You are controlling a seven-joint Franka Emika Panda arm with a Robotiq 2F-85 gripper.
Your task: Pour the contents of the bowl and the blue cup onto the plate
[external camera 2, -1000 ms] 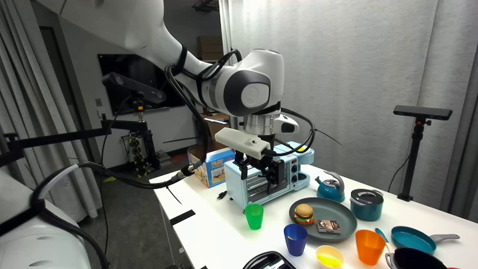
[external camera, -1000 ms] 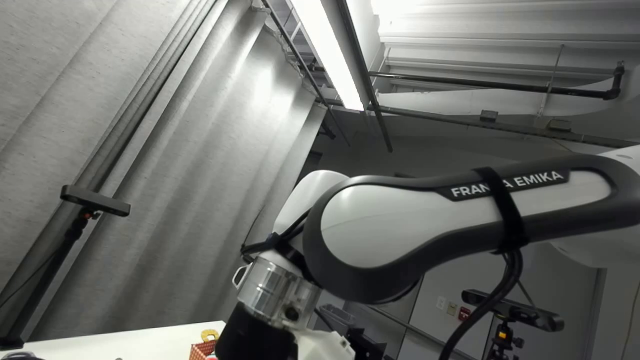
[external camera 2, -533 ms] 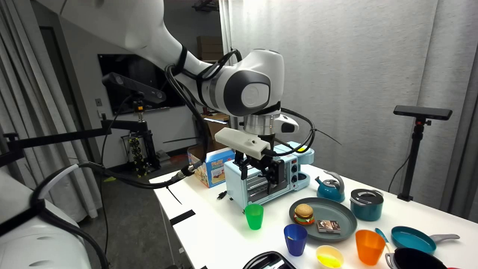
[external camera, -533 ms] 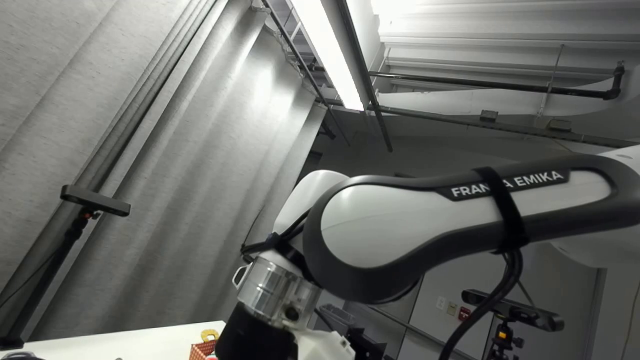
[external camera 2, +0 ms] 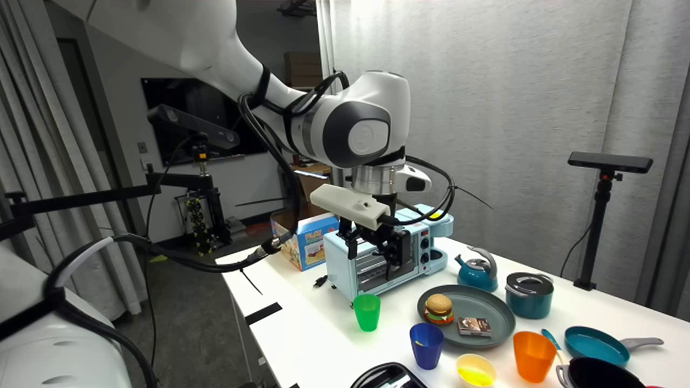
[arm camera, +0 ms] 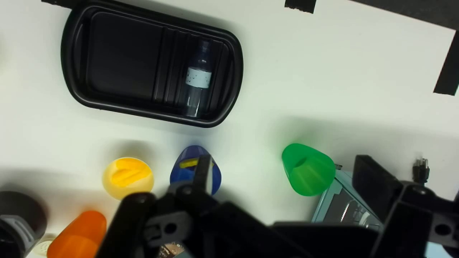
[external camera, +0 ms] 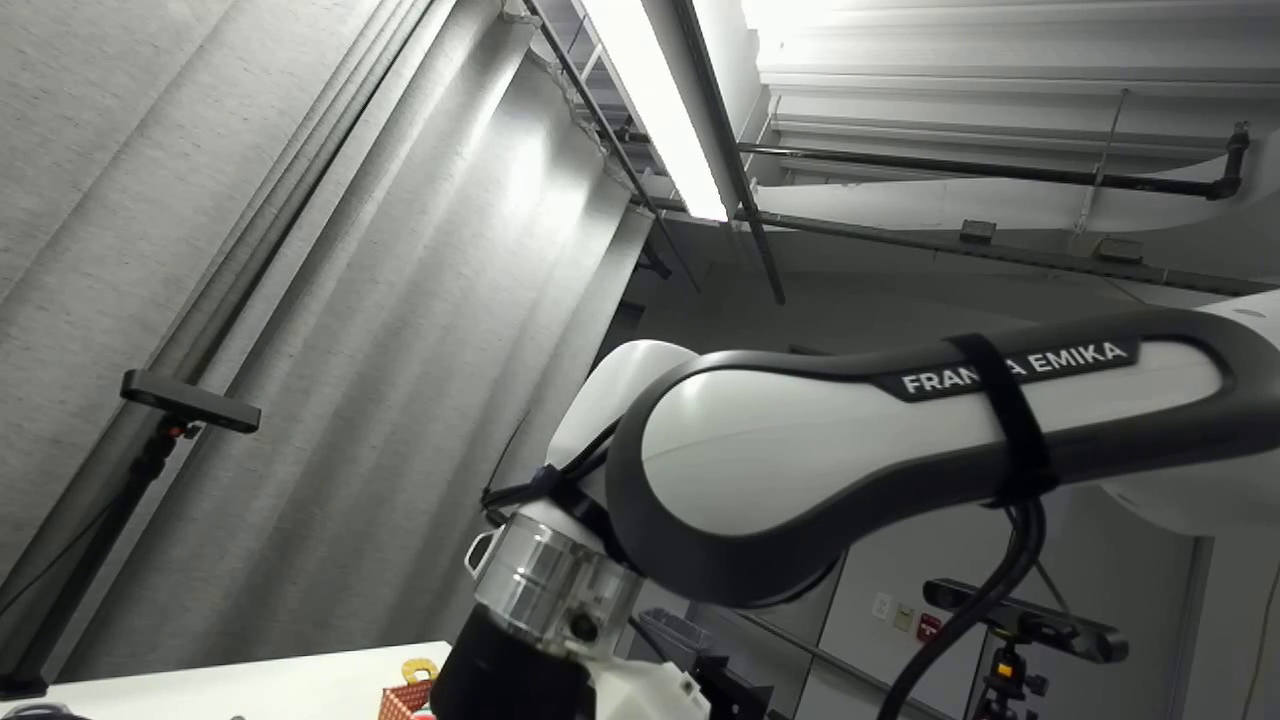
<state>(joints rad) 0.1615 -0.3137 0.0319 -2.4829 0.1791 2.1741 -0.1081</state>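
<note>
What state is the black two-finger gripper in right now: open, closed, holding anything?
Black two-finger gripper: open, jaws wide apart in the wrist view, holding nothing.

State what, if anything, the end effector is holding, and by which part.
Nothing is held: the end effector hangs open above the table, its fingers apart.

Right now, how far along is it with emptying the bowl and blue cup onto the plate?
Done: neither pour, it seems; yellow contents sit in both the bowl and the blue cup.
In hand: nothing; the tool hangs open above the table.
Left: emptying both onto the plate, which holds a burger and a small box.
</note>
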